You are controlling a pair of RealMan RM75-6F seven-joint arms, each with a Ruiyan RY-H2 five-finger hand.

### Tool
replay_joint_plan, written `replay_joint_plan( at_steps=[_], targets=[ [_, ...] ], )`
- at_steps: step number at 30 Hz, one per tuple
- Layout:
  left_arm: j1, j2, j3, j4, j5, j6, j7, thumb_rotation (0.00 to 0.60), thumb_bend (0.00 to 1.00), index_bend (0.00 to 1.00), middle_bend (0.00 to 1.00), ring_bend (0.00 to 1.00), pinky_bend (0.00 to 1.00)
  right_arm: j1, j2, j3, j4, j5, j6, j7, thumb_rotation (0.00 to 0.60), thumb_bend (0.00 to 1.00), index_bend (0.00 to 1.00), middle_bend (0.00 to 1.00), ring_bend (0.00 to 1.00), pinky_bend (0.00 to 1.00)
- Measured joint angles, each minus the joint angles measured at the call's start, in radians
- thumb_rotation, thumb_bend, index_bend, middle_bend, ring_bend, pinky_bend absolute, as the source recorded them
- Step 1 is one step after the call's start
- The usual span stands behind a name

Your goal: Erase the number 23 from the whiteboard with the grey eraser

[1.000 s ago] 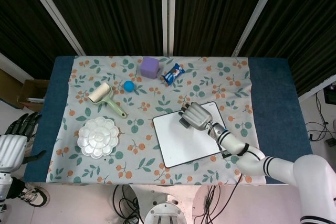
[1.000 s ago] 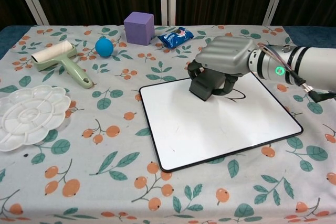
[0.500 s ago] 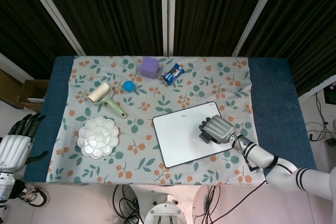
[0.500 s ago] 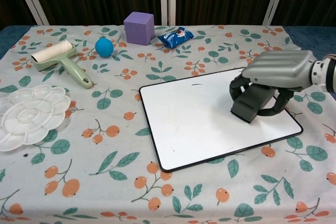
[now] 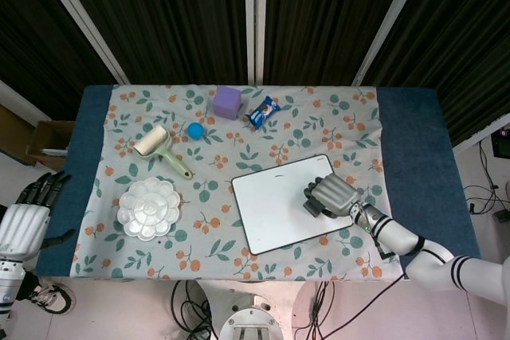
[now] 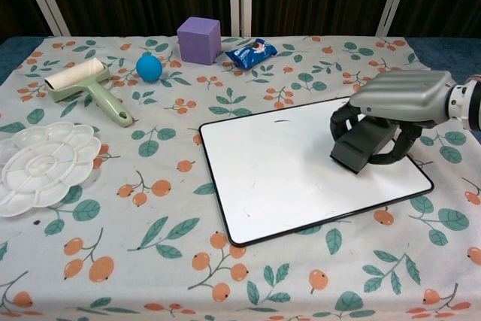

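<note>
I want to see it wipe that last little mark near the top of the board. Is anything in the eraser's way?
Nothing visible is. The right hand holds the grey eraser on the whiteboard near its right edge. Only bare white surface lies between it and the small dark mark by the far edge.

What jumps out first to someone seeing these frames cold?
The silver right hand gripping the grey eraser over the right part of the whiteboard, which looks nearly wiped, with a short dark mark near its far edge. Then the purple cube and blue ball at the back of the floral cloth.
</note>
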Motion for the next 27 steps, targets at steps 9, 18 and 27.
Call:
replay_joint_plan(
  at_steps=[9,18,27],
  targets=[
    [-0.001,0.005,0.0,0.004,-0.01,-0.009,-0.004,0.6,0.0,0.08,0.07,0.04,0.16,0.062,-0.113,0.059,0.073,0.035,-0.068,0.01,0.6,0.34,0.89,0.72,0.63,0.53],
    [-0.004,0.005,0.0,0.017,-0.015,-0.018,-0.022,0.6,0.0,0.08,0.07,0.04,0.16,0.122,-0.222,0.132,0.188,0.112,-0.122,-0.026,0.6,0.34,0.89,0.72,0.63,0.53],
    [-0.003,0.012,0.001,0.03,-0.016,-0.017,-0.038,0.6,0.0,0.08,0.07,0.04,0.16,0.179,-0.326,0.21,0.328,0.223,-0.165,-0.069,0.6,0.34,0.89,0.72,0.63,0.53]
  ],
)
